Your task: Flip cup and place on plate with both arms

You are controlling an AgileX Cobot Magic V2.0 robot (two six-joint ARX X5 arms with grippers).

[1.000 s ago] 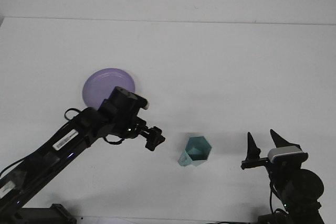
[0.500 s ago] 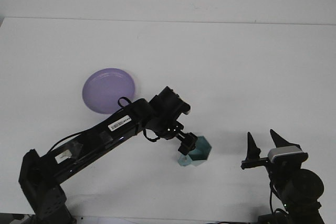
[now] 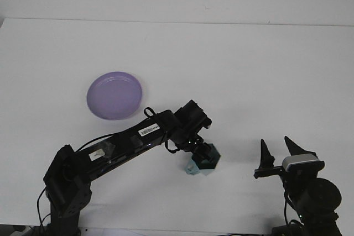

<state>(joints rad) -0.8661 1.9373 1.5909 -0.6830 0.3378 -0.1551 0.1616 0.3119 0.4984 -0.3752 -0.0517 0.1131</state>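
Note:
The teal cup [image 3: 193, 168] stands upright on the white table, near the front centre. My left gripper [image 3: 203, 154] is down on top of it and hides most of the cup, so only its lower left side and right rim show. The purple plate [image 3: 114, 95] rests flat at the left, well apart from the cup, with nothing on it. My right gripper [image 3: 279, 151] stands open at the front right, pointing up, with nothing between its fingers.
My left arm [image 3: 127, 141] stretches diagonally from the front left corner to the cup, passing just below the plate. The table's far edge [image 3: 177, 22] meets a white wall at the back.
My left arm has swung right from beside the plate and its gripper has come down onto the cup. The cup, plate and right gripper have stayed put.

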